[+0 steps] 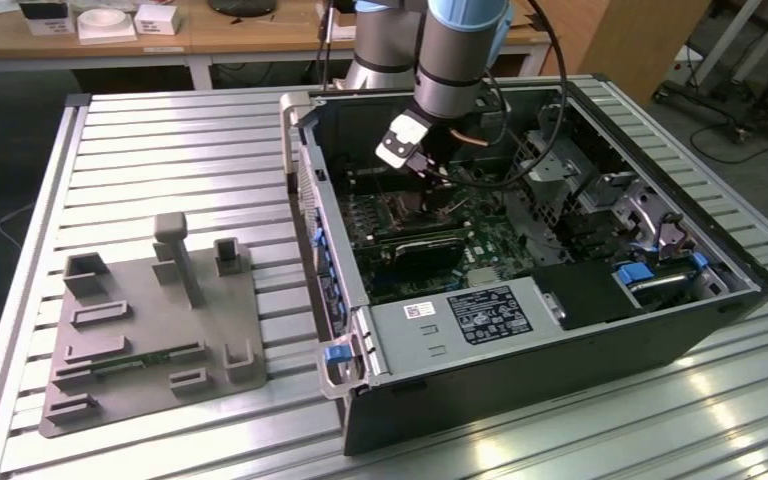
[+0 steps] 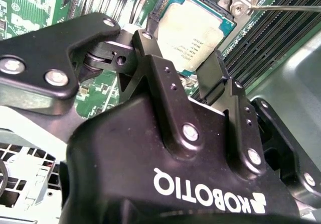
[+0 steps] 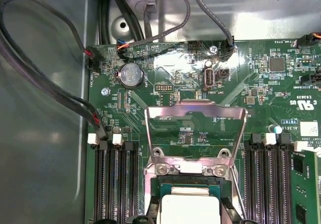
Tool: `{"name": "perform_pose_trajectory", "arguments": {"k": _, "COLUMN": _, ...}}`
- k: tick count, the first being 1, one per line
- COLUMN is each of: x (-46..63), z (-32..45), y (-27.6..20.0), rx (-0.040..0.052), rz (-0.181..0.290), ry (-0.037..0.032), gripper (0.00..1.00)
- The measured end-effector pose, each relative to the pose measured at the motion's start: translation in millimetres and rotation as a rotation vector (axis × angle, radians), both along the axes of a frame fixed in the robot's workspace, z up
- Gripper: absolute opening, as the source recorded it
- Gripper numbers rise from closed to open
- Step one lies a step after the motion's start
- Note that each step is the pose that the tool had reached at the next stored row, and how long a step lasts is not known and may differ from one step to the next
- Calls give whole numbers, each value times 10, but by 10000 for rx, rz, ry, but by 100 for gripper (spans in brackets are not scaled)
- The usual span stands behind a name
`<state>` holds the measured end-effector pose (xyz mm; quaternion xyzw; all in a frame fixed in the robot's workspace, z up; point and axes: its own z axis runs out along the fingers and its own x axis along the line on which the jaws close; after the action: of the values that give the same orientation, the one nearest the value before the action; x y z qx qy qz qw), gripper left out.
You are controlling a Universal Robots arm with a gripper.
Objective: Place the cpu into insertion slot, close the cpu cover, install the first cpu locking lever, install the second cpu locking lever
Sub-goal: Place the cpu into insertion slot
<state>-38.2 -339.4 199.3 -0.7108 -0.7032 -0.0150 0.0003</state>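
Nearest: my gripper [image 2: 178,53], black two-finger type. Fingers [image 2: 150,48] are parted partway and hold the cpu by its edges. It hovers just above the insertion slot [image 3: 152,196], the small dark square socket with a metal rim.

The cpu [image 2: 198,25], a flat square chip with a silvery-beige metal top, lies inside the slot and looks level, though I cannot confirm it is fully seated.

Beyond the slot's far edge the cpu cover [image 3: 195,114], a thin silver frame plate with a square cut-out, stands raised on its hinge, not yet closed.

A thin steel wire locking lever [image 2: 286,7] runs out from the slot's corner, unlatched.

Risks, as I judge them:
- A fingertip could nudge the chip askew.
- Closing the cover on a crooked chip would bend socket pins.
- The loose lever could snag a finger.

Long black memory slots [image 3: 116,184] flank the slot closely, so side room is tight. Farther off are the silver coin battery [image 3: 131,75] and black cables [image 3: 45,78]. Around it all are the black computer case walls [image 1: 558,380].
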Motion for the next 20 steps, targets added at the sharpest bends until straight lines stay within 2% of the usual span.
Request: {"name": "perform_pose_trajectory", "arguments": {"k": 20, "x": 3, "z": -26, "y": -20, "rx": -2, "rz": 29, "ry": 39, "gripper": 54}}
